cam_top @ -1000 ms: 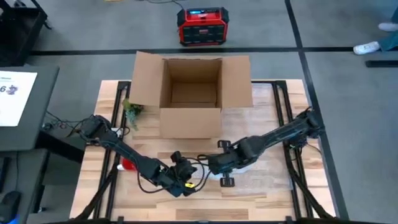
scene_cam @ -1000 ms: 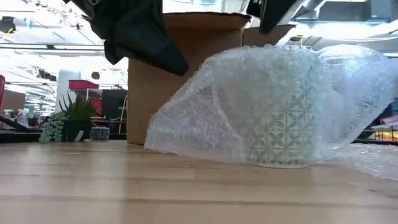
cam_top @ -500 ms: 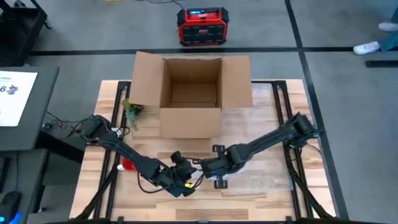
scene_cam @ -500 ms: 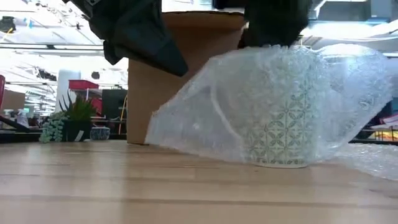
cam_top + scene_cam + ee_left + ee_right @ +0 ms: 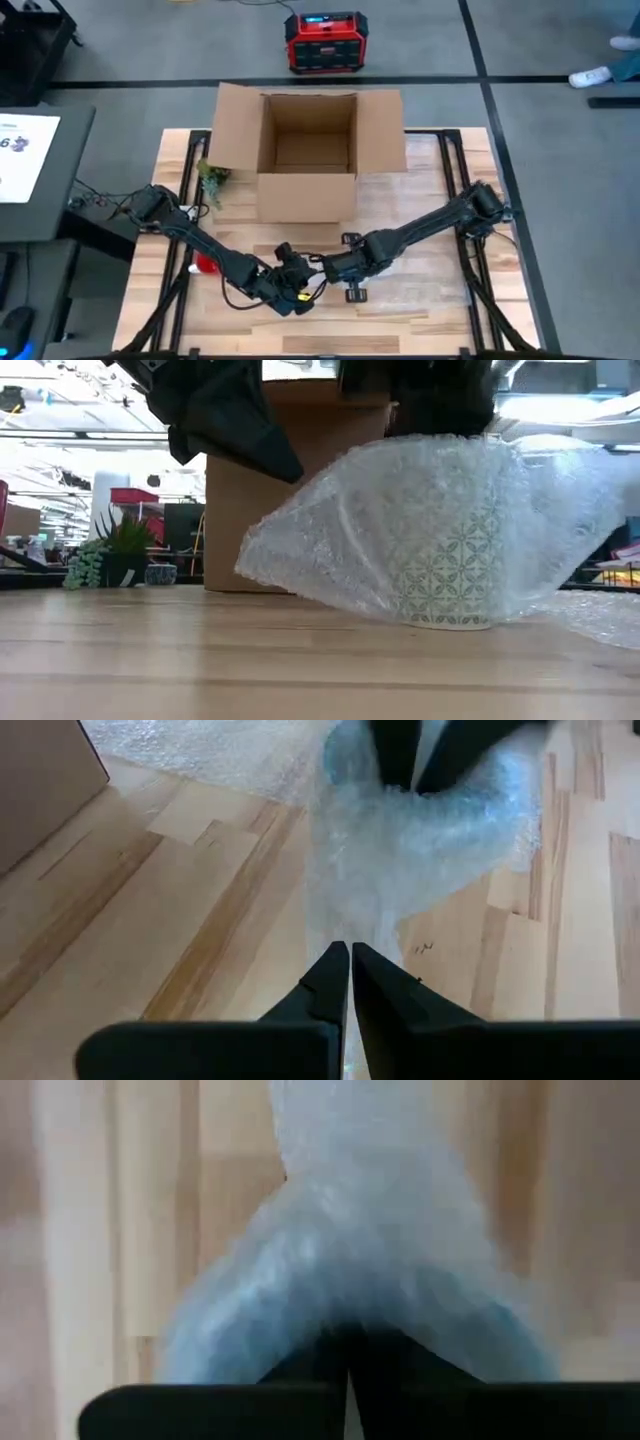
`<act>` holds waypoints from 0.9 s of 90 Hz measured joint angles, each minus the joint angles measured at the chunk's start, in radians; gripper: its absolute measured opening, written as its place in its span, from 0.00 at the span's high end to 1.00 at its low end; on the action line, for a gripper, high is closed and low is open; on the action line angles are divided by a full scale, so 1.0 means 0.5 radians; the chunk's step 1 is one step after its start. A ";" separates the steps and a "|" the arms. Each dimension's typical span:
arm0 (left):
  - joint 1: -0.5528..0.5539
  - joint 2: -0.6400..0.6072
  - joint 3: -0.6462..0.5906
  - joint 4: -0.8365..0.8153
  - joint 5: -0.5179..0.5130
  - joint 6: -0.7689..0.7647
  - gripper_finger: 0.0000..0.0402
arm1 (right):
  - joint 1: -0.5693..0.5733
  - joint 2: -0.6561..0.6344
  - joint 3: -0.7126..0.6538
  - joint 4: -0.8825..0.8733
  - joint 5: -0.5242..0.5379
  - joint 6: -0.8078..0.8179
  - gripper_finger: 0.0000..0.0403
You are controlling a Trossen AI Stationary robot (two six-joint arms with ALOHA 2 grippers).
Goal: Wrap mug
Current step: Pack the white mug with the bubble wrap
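Note:
A white mug with a green pattern stands upright on the wooden table near its front edge. A sheet of clear bubble wrap covers it all over. My left gripper is just left of the bundle, shut and empty above the wrap's gathered end. My right gripper has come in from the right and sits on top of the mug, shut on the wrap there. In the high view the arms hide the mug. My left gripper is shut on nothing above the bubble wrap's narrowed end, coming from the table's near left. That end is raised off the table and runs up toward the mug. My right gripper pinches a bunch of wrap over the mug's top, with the fingers pointing downward. The wrap falls away from them on both sides of the mug.
An open cardboard box stands behind the mug at the table's far middle. A small potted plant is at its left. A red object lies under the left arm. More bubble wrap lies flat to the right.
My right gripper has moved toward the table's left, onto the top of the wrapped mug. The wrap over the mug's right side has been drawn in and its bulge has flattened. The mug has stayed where it was.

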State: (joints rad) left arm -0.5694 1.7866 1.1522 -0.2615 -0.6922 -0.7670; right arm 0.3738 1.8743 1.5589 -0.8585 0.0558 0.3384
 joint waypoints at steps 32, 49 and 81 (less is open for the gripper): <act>0.000 0.000 -0.001 -0.002 0.000 -0.006 1.00 | 0.068 -0.246 -0.037 -0.344 0.200 0.402 1.00; 0.002 0.000 -0.001 -0.002 0.000 -0.003 1.00 | 0.044 0.002 -0.128 -0.161 0.154 0.347 1.00; 0.003 0.000 -0.001 -0.005 0.000 -0.003 1.00 | -0.005 0.245 -0.122 0.106 -0.020 0.197 1.00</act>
State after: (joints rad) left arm -0.5678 1.7866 1.1519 -0.2638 -0.6922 -0.7683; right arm 0.3714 1.9968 1.4978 -0.8055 0.0456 0.4368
